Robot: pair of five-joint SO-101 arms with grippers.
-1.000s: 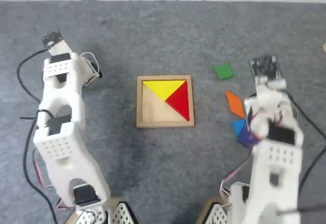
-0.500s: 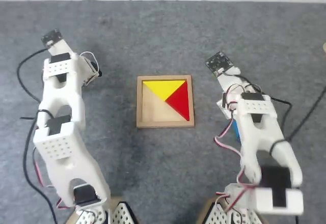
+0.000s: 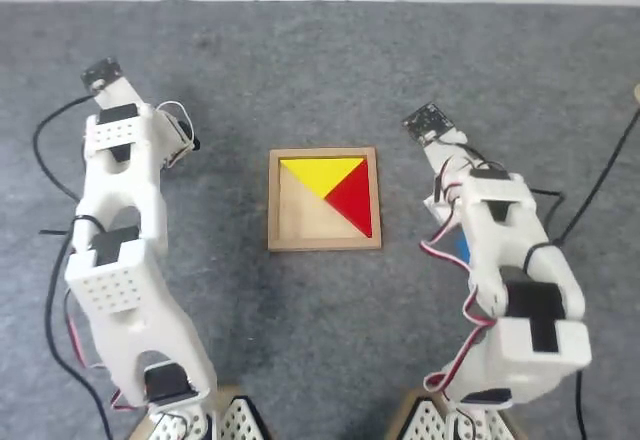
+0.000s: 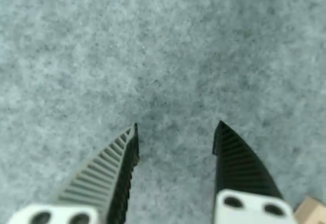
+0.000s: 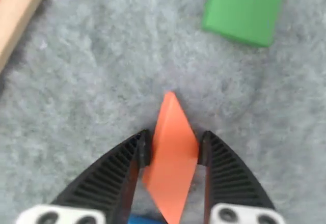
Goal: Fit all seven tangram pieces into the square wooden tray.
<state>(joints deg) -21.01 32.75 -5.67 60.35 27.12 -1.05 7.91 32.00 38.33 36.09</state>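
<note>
My right gripper [image 5: 174, 146] stands part open around the orange piece [image 5: 171, 124], not yet closed on it, and the piece's pointed end sticks out past my fingertips over the grey mat [image 5: 97, 76]. From above, my right arm [image 3: 497, 222] lies over that spot and hides the piece. A sliver of a blue piece [image 3: 461, 250] peeks out beside it, its shape impossible to tell. The green piece [image 5: 244, 7] lies apart, ahead of the orange one and cut off at the edge. The square wooden tray [image 3: 273, 200] sits between my arms, with a yellow triangle [image 3: 320, 174] and a red triangle [image 3: 354, 204] touching inside it. My left gripper [image 4: 175, 127] is spread wide over bare mat.
</note>
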